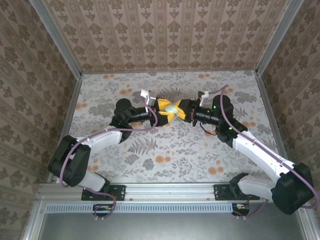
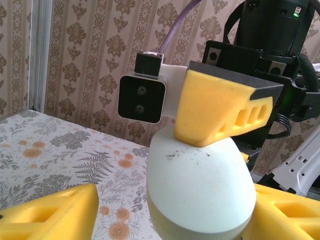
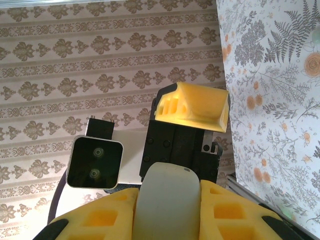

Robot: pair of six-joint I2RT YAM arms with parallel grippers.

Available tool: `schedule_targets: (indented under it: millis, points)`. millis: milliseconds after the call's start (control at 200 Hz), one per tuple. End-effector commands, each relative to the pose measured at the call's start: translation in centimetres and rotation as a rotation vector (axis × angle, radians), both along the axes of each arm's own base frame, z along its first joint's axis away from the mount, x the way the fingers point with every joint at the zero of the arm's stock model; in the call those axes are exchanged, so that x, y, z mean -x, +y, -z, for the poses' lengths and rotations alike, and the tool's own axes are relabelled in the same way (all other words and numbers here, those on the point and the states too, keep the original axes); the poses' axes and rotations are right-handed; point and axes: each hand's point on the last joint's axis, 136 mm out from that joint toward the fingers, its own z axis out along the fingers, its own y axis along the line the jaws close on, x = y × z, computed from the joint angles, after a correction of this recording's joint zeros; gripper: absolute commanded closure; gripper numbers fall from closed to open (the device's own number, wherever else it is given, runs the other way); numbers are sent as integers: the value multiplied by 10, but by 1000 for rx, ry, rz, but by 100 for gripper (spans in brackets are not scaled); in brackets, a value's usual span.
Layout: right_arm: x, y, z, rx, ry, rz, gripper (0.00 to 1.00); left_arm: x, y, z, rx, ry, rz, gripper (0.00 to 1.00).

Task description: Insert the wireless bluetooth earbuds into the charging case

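Charging case (image 2: 200, 190): pale, rounded shell with a few dark specks. It is held up off the floral table (image 1: 175, 150), over the table's middle. In the overhead view it sits where the two sets of yellow fingers meet.
Right gripper (image 3: 170, 200): closed onto the case. In its own wrist view both yellow fingers (image 3: 95, 215) press against the shell's sides with no gap.
Right finger, seen from the left wrist: one yellow pad (image 2: 220, 107) rests on top of the case, touching it.
Left gripper (image 2: 175, 212): spread wider than the case. One finger (image 2: 50, 215) stands apart from the shell, with the table showing in the gap. The other finger lies right against the opposite side.
Left finger, seen from the right wrist: yellow block on a black mount, beyond the far end of the case.
Overhead: the two grippers face each other tip to tip, the case between them.
Wrist cameras: each is a black square unit with two lenses on a white bracket (image 2: 141, 99).
Indicator: small green light (image 2: 298, 14) lit on the right arm.
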Motion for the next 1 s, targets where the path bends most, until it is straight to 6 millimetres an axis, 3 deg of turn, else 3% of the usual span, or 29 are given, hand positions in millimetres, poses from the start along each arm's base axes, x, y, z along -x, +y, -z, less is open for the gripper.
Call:
schedule_targets:
  millis: [0,125,215,385,630,825,995]
  points:
    - [4,-1,-26,-35,-45,3,96,7,3,-16,33,-61,7,33]
    - [5,1,-22,-31,-38,-5,95,8,2,-20,42,-68,15,39]
    - [5,1,-21,-31,-38,-6,92,8,2,-22,46,-70,22,49]
    - [7,0,-22,-6,-63,-11,73,9,5,-23,46,-70,25,69]
    - [14,-19,-26,98,-173,7,39,13,24,-30,16,-65,60,77]
    - [24,-53,-24,372,-370,57,35,25,38,-28,-101,-43,117,81]
    - [33,-50,-37,605,-569,-69,36,43,50,-27,-205,-61,141,82]
